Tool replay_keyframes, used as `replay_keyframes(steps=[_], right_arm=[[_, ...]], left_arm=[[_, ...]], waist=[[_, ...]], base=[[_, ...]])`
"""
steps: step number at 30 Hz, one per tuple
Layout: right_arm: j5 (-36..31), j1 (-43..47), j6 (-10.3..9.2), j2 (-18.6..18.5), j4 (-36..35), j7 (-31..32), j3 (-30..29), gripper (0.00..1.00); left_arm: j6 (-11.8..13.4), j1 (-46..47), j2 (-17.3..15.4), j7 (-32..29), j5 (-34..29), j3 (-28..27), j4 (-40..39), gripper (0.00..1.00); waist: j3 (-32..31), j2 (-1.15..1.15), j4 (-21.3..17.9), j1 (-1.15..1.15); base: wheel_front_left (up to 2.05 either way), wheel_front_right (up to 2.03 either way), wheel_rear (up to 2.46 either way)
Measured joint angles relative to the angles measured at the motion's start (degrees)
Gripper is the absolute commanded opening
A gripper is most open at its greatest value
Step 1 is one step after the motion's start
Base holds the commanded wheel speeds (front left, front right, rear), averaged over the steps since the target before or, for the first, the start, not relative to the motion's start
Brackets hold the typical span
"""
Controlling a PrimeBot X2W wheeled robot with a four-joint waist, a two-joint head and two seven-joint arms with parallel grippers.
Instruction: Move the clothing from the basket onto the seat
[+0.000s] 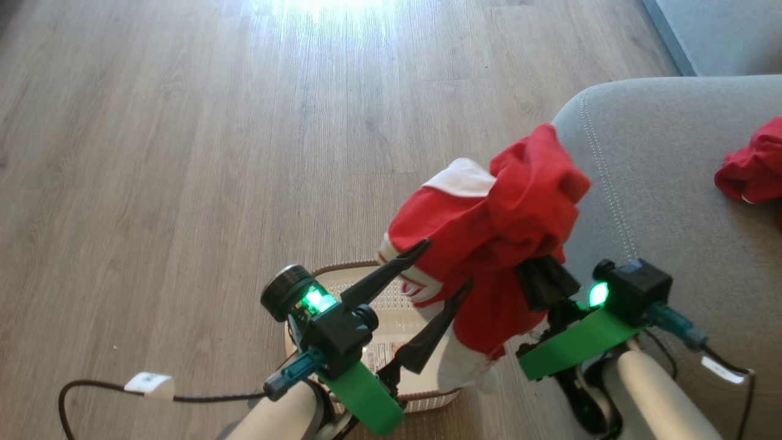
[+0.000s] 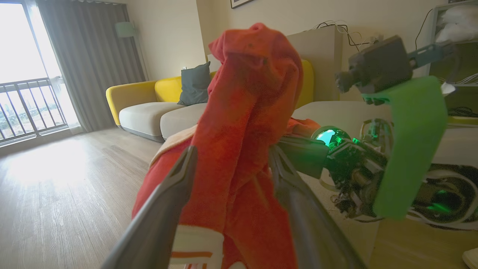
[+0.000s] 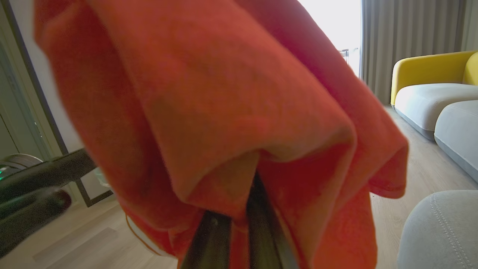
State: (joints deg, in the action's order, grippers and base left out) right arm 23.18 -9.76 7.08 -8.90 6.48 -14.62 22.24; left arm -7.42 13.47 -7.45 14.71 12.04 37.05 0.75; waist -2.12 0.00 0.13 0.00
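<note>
- Up front, in the head view, the right claw [image 1: 545, 282] is closed on the red-and-white garment [image 1: 489, 226], which hangs bunched in the air over the rounded corner of the grey seat [image 1: 660, 201] and the right end of the basket [image 1: 342, 269].
- The left claw [image 1: 446, 264] stands wide, one finger on each side of the cloth's lower left edge.
- The basket sits on the wood floor [image 1: 183, 153] below both arms. A paper label [image 1: 385, 354] shows inside it; whether the garment's white hem touches the basket I cannot tell.
- A plain red garment [image 1: 751, 165] lies crumpled on the seat, well apart from the basket.
- From the left wrist, the claw's two fingers [image 2: 175, 186] are spread, with the cloth hanging between them.
- From the right wrist, the two fingers [image 3: 213, 239] are pressed close together, and red cloth drapes over their tips.
</note>
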Motion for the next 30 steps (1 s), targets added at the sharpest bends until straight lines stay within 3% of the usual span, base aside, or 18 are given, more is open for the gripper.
replay_keyframes(steps=[19, 30], right_arm=[[-5.97, 1.76, 0.00, 0.14, -3.50, -0.01, -15.99, 0.00], [-10.96, 5.80, 0.00, 2.57, -5.45, -0.01, -26.31, 0.00]], left_arm=[[0.00, -3.68, -0.38, 0.00, 0.15, 0.97, 8.71, 1.00], [-0.01, -5.84, -0.45, 0.00, 1.00, 2.80, 12.03, 1.00]], waist=[[-0.40, 0.00, -0.01, 0.00], [-0.18, 0.00, -1.39, 0.00]], base=[[0.00, 0.00, 0.00], [0.00, 0.00, 0.00]])
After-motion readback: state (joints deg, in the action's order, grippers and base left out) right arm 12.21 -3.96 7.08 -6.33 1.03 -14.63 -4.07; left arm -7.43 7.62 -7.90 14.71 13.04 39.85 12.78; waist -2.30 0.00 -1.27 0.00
